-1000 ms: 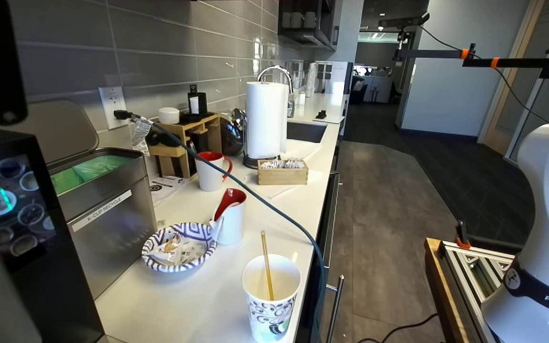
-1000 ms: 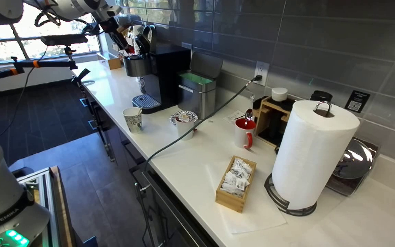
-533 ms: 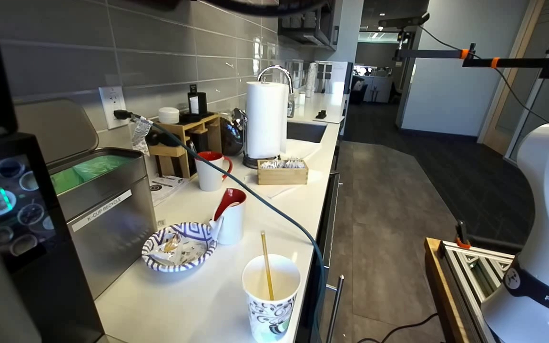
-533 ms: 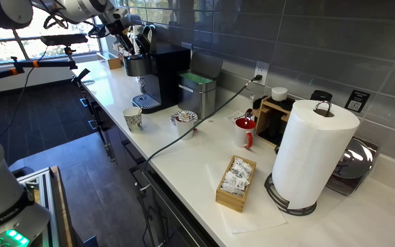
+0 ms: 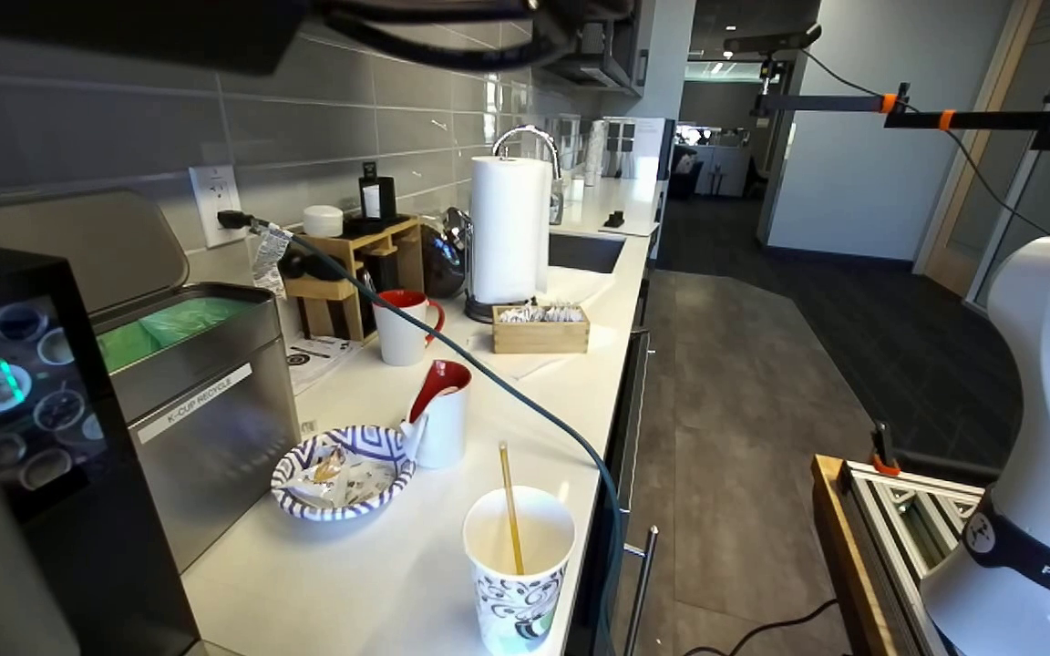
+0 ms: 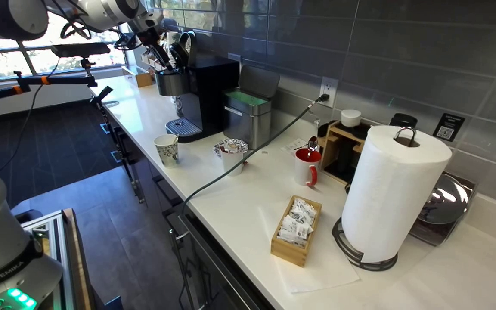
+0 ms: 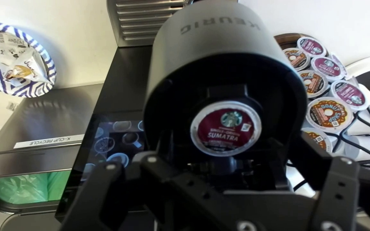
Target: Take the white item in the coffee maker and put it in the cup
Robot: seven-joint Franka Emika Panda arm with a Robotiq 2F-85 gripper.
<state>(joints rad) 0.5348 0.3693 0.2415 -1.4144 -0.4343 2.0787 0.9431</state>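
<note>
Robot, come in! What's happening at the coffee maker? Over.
Gripper open, at the Keurig coffee maker. Starbucks Sumatra pod sitting in it, not yet gripped. Stir stick in paper cup: possible snag.

Overexposed window (image 6: 45, 60), reflections on tiles (image 6: 312, 34)

The white counter (image 6: 256, 193) bears a coffee maker (image 6: 213, 94), cup (image 6: 168, 154), bowl (image 5: 363, 444), bin (image 6: 246, 125) — and mugs (image 6: 304, 172)

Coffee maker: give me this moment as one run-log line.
gripper: open at pod, contact unclear | pod: in coffee maker | cup: upright on counter, stick inside
</note>
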